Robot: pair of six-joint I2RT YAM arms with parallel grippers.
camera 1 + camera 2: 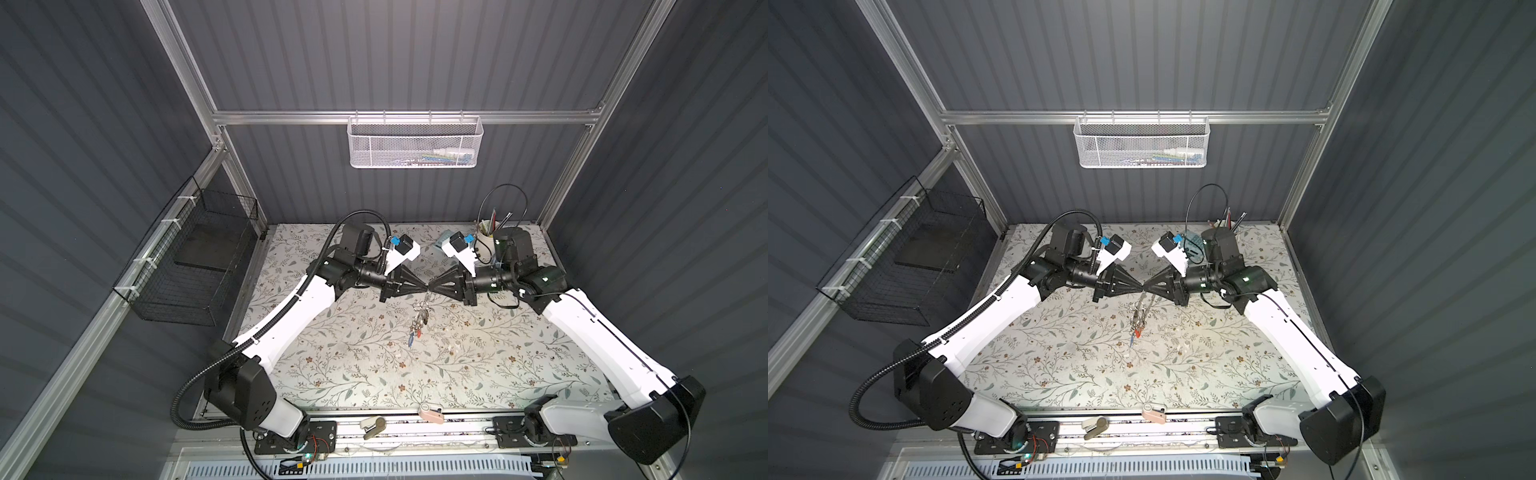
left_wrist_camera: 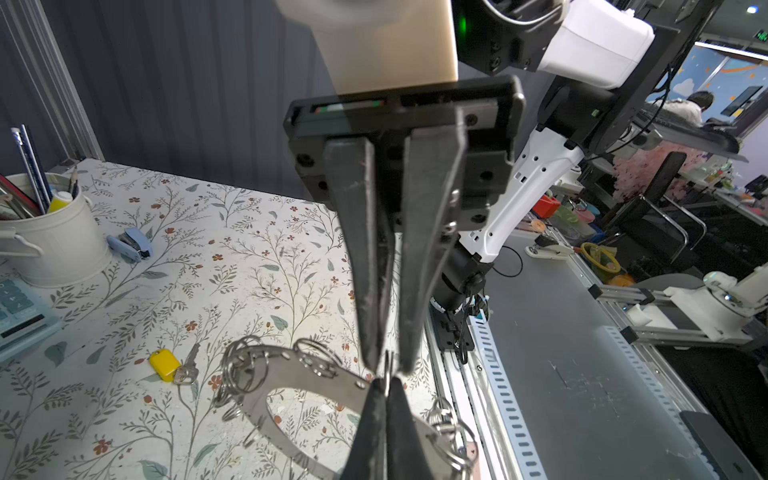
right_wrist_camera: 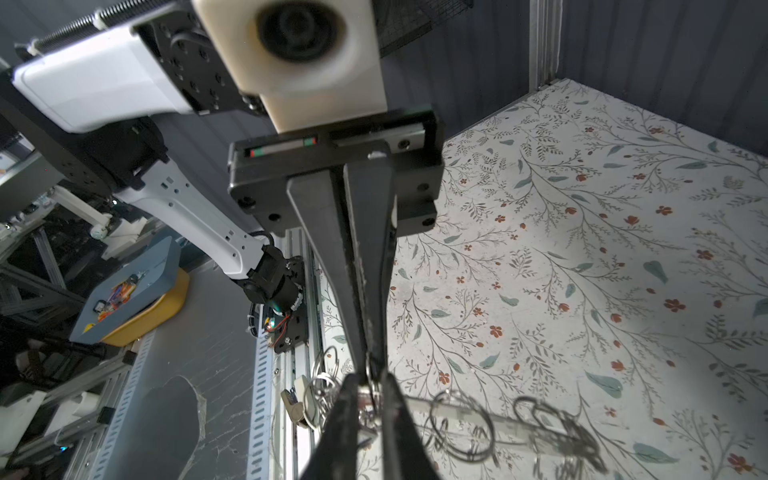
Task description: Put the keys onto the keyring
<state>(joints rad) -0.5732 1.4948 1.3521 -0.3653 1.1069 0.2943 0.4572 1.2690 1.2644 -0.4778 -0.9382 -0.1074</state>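
Note:
In both top views my left gripper [image 1: 424, 288] and right gripper [image 1: 432, 288] meet tip to tip above the middle of the table. The grey keyring [image 1: 424, 305] hangs edge-on below them. Keys [image 1: 415, 332] with blue and red tags dangle from its lower end. In the left wrist view the left gripper [image 2: 386, 380] is shut on a small wire loop at the rim of the keyring [image 2: 291, 374]. The right gripper [image 3: 370, 380] faces it with its jaws a little apart around the same loop. A yellow-tagged key [image 2: 166, 365] lies on the table.
A white cup of pencils [image 2: 54, 245], a pale blue clip-like object [image 2: 131, 245] and a calculator [image 2: 16, 316] stand at the back right. A pink item [image 1: 430, 412] and a stapler [image 1: 374, 426] lie on the front rail. A black wire basket [image 1: 195, 266] hangs on the left wall.

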